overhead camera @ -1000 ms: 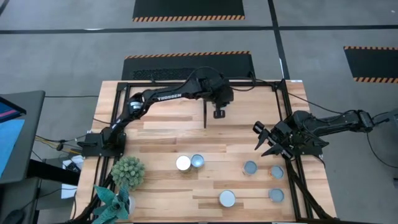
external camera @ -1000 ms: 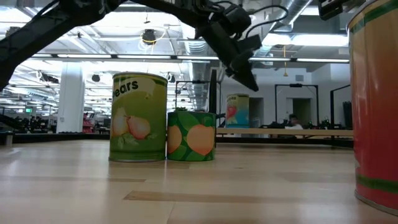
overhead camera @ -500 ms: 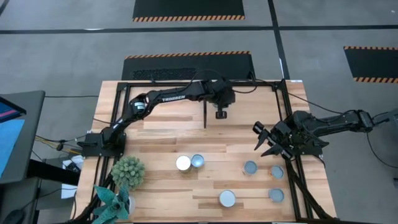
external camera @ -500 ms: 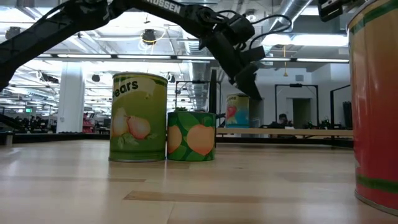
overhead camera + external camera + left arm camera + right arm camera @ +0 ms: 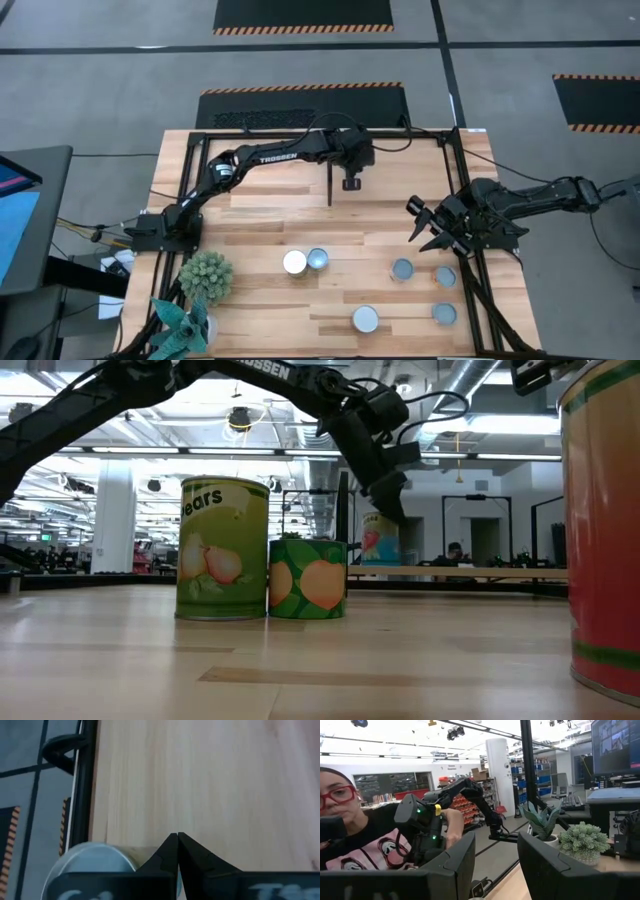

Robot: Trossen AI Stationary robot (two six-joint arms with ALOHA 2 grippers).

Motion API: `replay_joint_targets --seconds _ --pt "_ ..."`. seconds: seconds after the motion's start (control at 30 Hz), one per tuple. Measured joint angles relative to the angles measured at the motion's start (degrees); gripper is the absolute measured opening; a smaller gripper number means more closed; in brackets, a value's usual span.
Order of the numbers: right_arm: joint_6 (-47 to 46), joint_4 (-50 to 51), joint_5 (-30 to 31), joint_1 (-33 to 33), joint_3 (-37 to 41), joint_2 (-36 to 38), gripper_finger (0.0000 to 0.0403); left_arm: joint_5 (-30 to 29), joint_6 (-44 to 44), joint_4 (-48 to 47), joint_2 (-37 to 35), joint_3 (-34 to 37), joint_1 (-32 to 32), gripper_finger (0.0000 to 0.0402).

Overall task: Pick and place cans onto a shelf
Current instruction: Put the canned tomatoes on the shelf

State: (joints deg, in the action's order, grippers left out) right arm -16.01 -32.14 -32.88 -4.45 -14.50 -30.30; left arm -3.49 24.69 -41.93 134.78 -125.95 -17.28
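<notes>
Several cans with shiny tops stand upright on the wood of the near half of the table, among them a pair near the middle and one to the right. Another can stands at the far side inside the black-barred shelf, right of its divider bar; the high view hides it under my left gripper. That gripper is shut and slants down, its tips beside the can's top. My right gripper waits open at the table's right edge. My left gripper slants down from above with its shut fingers next to the far can. The gripper's own body hides the place where they could meet, so I cannot tell whether it touches the can.
Two potted plants stand at the near left corner. Bare wood lies between the shelf's far bar and the near cans. In the low view a large red can fills the right side. A person sits beyond the table.
My left gripper has tipped further down, and its shut tips have sunk a little toward the far can. The cans have not moved.
</notes>
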Motion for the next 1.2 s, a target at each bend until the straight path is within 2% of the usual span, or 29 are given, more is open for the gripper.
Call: replay_joint_targets --seconds 0.63,0.73,0.8,0.83,0.93,1.0,1.07,1.2 --pt "0.04 0.04 -0.07 0.0 0.0 0.0 0.0173 -5.06 -0.02 -2.07 -0.02 -0.08 0.08 0.0" --pt "0.86 0.26 -0.07 0.0 0.0 0.0 0.0173 -2.39 0.66 -3.23 -0.04 -3.11 0.85 0.0" --pt "1.44 0.63 -0.07 0.0 0.0 -0.02 0.0173 -1.45 2.28 -6.31 -0.14 -8.03 1.98 0.0" --pt "1.47 0.61 -0.07 0.0 0.0 -0.02 0.0173 -1.31 3.3 -7.47 -0.74 -9.22 2.52 0.0" --pt "1.59 0.69 0.48 0.0 0.0 0.0 0.0173 -1.56 7.85 -10.6 -6.78 -5.61 3.88 0.0" --pt "3.25 1.45 3.11 -0.02 0.0 -0.04 0.0173 -1.72 8.71 -16.47 -10.41 -5.4 4.28 0.0" --pt "7.71 1.85 9.53 -0.02 0.0 -0.09 0.0173 -0.82 8.51 -22.91 -14.06 -5.4 4.22 0.0" --pt "15.2 1.71 31.13 0.75 -1.3 -2.23 0.0173 4.27 4.83 -35.68 -19.76 -5.42 3.24 0.0"
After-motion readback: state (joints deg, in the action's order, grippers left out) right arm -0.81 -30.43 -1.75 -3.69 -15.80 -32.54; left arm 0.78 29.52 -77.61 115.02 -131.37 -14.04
